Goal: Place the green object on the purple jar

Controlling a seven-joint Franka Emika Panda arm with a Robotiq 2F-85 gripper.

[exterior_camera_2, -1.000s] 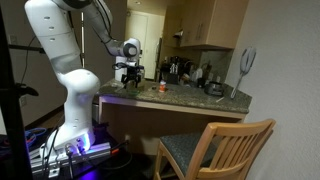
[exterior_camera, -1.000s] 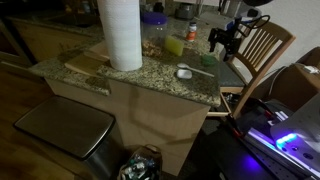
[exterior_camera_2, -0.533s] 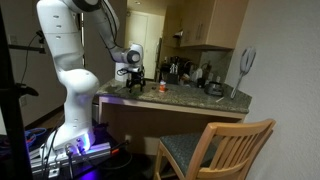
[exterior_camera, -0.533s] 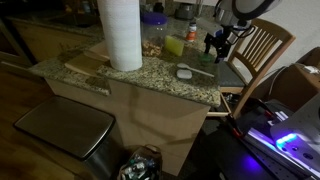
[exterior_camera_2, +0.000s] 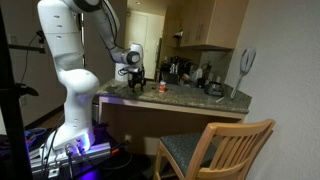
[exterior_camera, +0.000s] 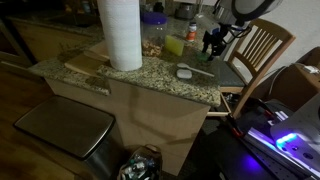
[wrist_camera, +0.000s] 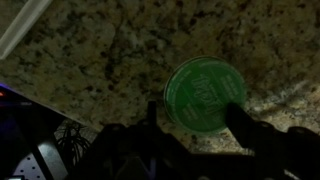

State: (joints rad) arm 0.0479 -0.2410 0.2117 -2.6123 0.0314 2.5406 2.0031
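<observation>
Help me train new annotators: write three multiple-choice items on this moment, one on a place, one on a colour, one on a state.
1. Where does the green object lie?
A. flat on the speckled stone counter
B. on the jar's lid
C. lifted in the air

2. What colour is the lid of the purple jar?
A. red
B. purple-blue
C. white

3. How does the gripper stand?
A. shut on the jar
B. open, with a finger on either side of the green object
C. shut, with nothing between its fingers

Answers:
1 A: the wrist view shows the object resting on the stone.
2 B: the lid looks purple-blue in an exterior view.
3 B: in the wrist view the dark fingers stand apart and flank the object.
</observation>
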